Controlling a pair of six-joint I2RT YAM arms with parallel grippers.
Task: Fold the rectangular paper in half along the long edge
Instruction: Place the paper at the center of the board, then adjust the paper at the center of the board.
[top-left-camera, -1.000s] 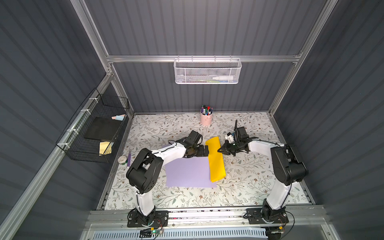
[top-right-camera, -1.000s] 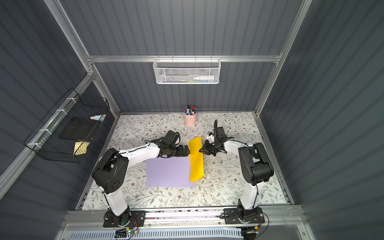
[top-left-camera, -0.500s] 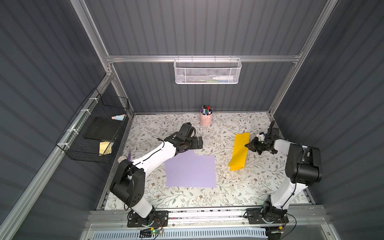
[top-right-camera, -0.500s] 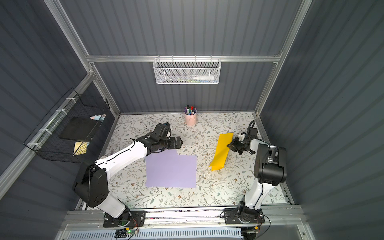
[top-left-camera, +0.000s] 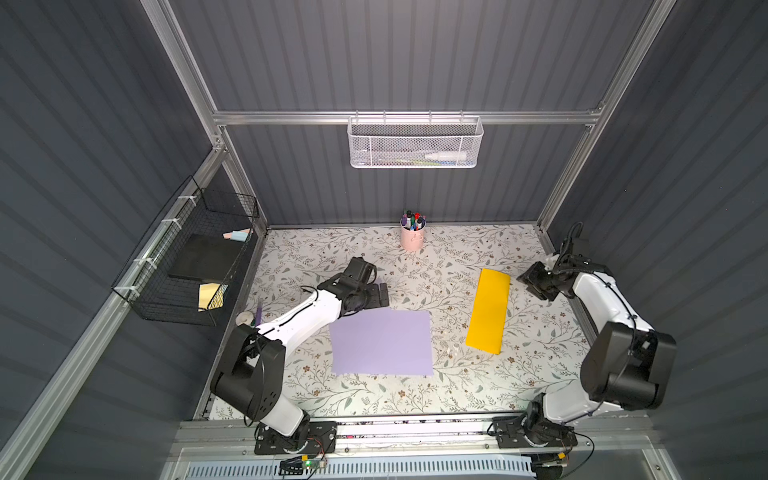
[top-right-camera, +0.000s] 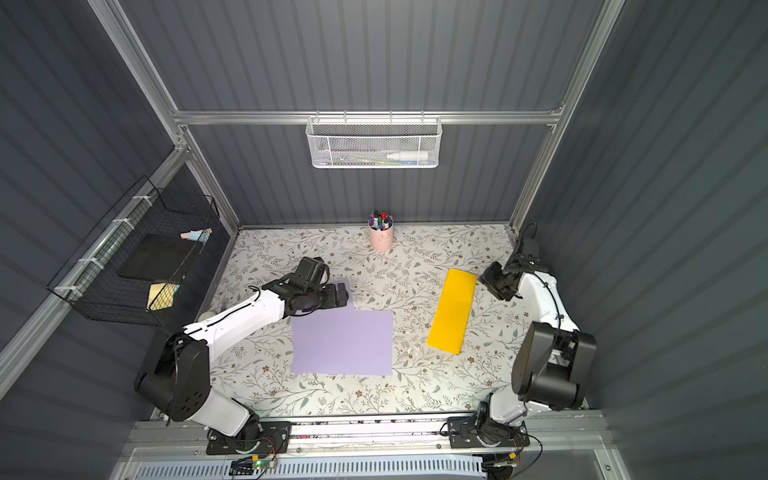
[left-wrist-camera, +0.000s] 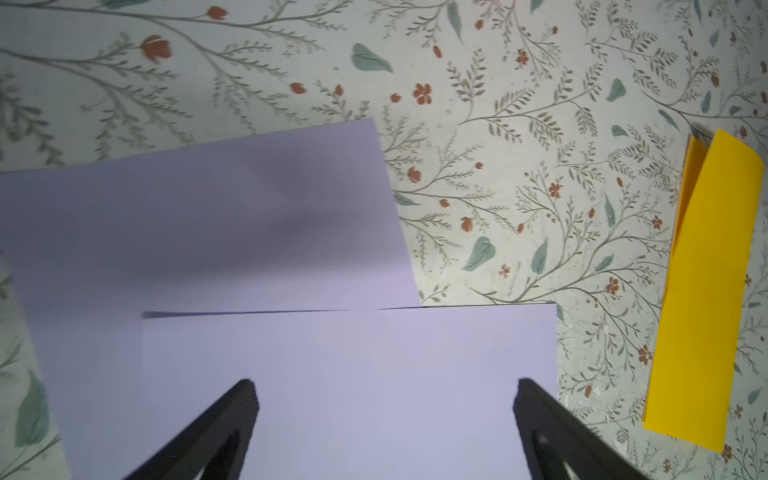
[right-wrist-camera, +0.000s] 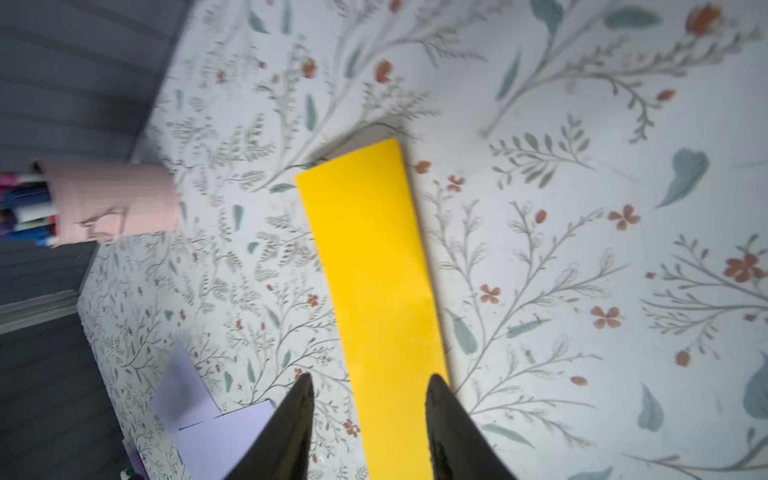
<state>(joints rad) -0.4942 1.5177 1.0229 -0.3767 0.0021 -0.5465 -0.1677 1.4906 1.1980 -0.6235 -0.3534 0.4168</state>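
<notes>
In both top views the yellow paper (top-left-camera: 488, 311) (top-right-camera: 453, 309) is seen lying flat on the right side of the flowery table (top-left-camera: 415, 395). It is long and thin, already folded in half. The right gripper (top-left-camera: 534, 282) (top-right-camera: 492, 280) is seen just beside its far end, not touching it. A lilac sheet (top-left-camera: 382, 343) (top-right-camera: 343, 343) is spread flat in the middle, not folded. The left gripper (top-left-camera: 380, 293) (top-right-camera: 340, 295) is held open above its far edge.

In the left wrist view the left gripper (left-wrist-camera: 384, 382) is seen with its jaws spread wide. A second lilac piece (left-wrist-camera: 353, 345) is seen between them, over the lilac sheet (left-wrist-camera: 208, 216). It is not touched. Two layers are seen at one end of the yellow paper (left-wrist-camera: 706, 291).

In the right wrist view the right gripper (right-wrist-camera: 370, 378) is seen with its jaws parted, and nothing is pinched. The yellow paper (right-wrist-camera: 365, 249) lies on the table under and ahead of them. A pink pen cup (right-wrist-camera: 116, 203) is seen off to the side.

The yellow fold is judged done, and the step in hand is judged to be the letting go. The lilac sheet seems to be next. One long edge must be pinched and lifted, then laid on the other long edge. The corners must be matched and the crease pressed.
</notes>
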